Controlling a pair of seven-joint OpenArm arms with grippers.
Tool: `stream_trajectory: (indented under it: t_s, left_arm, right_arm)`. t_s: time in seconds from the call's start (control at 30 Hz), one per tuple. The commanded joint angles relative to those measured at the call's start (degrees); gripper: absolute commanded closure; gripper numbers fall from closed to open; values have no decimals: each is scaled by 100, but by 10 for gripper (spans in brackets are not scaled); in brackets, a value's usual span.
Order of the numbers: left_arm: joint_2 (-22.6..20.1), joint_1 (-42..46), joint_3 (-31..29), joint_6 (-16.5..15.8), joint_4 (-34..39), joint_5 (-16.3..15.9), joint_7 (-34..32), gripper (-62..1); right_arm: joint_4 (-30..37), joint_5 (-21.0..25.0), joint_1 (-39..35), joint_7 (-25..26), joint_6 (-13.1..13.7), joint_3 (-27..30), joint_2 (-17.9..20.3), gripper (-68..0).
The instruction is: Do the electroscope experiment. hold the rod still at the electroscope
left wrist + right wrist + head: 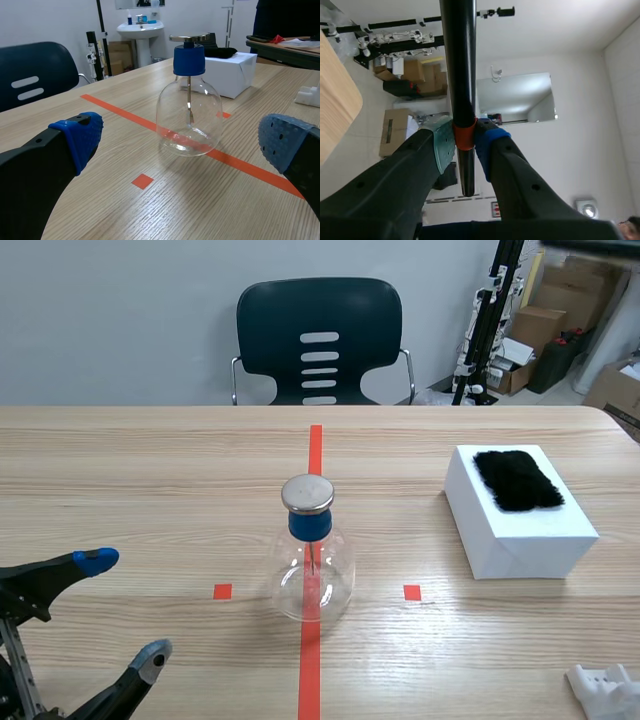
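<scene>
A pale wooden table [150, 470] runs toward a dark chair [320, 340] at its far side. At mid-table, on the tape line, stands the electroscope [311, 560]: a clear flask with a blue stopper [310, 525] and a flat metal disc [308, 493] on top. The left gripper [124, 609] rests near left, its jaws wide apart and empty. The right gripper [465, 145] is out of the scene view, clamped on the black rod [460, 65] at its orange band [465, 136]. The rod's long axis is roughly level, and the disc seems well apart from it.
</scene>
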Motion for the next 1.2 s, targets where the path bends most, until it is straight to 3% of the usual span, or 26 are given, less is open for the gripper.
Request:
stream_trajectory:
  t_s: [0.0,0.13,0.4,0.67,0.77,1.17]
  left_arm:
    - [-2,-31,4,-15,68,-39,-63,-623]
    - [-2,-31,4,-15,68,-42,-63,-623]
    - [-2,-31,4,-15,68,-42,-63,-623]
    - [-2,-31,4,-17,68,-39,-66,-623]
    - [-2,-31,4,-17,68,-42,-70,-623]
    - [-2,-31,4,-17,68,-42,-66,-623]
  right_arm:
    - [-42,234,-92,151,-87,133,42,-4]
    - [-205,651,-402,632,-87,501,-197,-4]
    - [-361,682,-813,1292,-85,866,-933,-4]
    - [-363,678,-1193,1292,-90,994,-1405,-4]
    - [-363,658,-1204,1082,-85,994,-1565,-4]
    - [-363,662,-1200,970,-81,992,-1587,-4]
